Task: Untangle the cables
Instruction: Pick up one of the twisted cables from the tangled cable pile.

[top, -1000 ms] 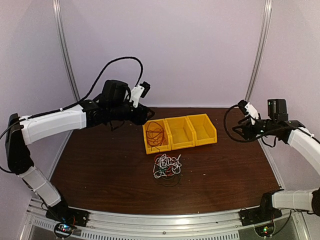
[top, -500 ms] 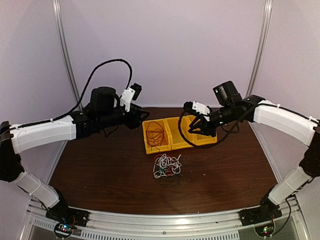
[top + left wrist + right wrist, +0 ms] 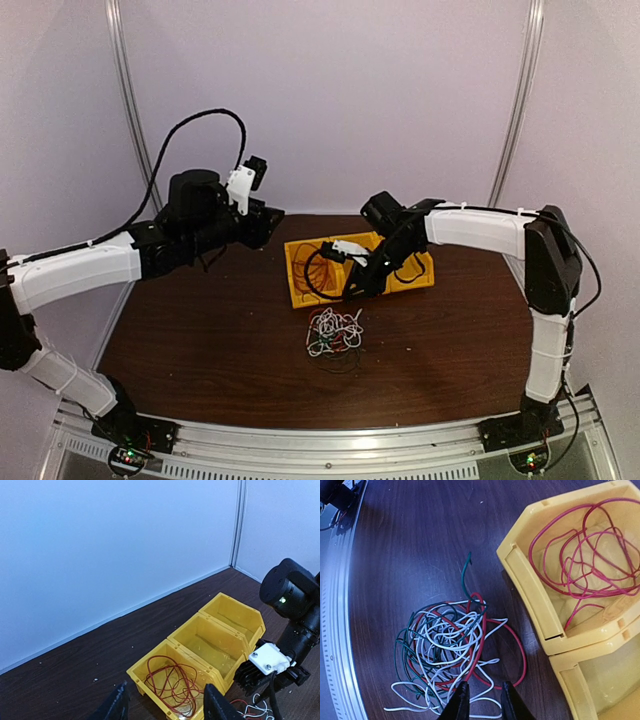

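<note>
Centre of the dark brown surface (image 3: 190,345), just near of three yellow plastic bins (image 3: 532,605): knotted clump of thin red, white and dark cables (image 3: 445,645), unsorted. One looped red cable (image 3: 312,268) lies in the leftmost bin. Right jaws hover over the clump, narrowly parted, empty; left jaws half-open, empty. Mostly undone.

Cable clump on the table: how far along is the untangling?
Done: one thin red wire lies coiled in the left yellow plastic bin. In hand: nothing; the right hand hovers over the tangled clump of red, white and green wires, and the left hand is open and empty. Left: the whole clump.
</note>
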`<move>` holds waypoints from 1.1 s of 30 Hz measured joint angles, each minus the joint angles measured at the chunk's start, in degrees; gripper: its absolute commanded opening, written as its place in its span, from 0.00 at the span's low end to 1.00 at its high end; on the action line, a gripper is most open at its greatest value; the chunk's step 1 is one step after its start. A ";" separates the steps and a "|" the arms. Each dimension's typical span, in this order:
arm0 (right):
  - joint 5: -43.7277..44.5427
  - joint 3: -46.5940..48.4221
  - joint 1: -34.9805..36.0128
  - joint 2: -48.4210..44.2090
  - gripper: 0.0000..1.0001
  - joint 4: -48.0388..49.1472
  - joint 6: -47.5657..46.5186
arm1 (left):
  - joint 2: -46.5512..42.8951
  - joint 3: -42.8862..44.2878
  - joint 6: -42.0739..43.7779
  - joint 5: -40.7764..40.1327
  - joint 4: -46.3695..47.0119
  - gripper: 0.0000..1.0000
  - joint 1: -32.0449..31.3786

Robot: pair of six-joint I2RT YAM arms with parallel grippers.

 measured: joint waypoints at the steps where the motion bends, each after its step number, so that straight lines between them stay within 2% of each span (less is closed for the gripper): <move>1: -0.48 0.07 0.00 0.83 0.23 -0.55 0.59 | -0.15 -0.04 0.00 -0.31 0.02 0.52 0.00; 19: -4.72 5.97 0.22 9.60 0.26 -4.42 5.75 | -0.57 -0.07 0.02 -1.88 0.09 0.52 0.00; 33: -5.77 7.80 0.26 11.72 0.29 -5.57 6.82 | -0.57 -0.07 0.04 -1.95 0.09 0.52 0.00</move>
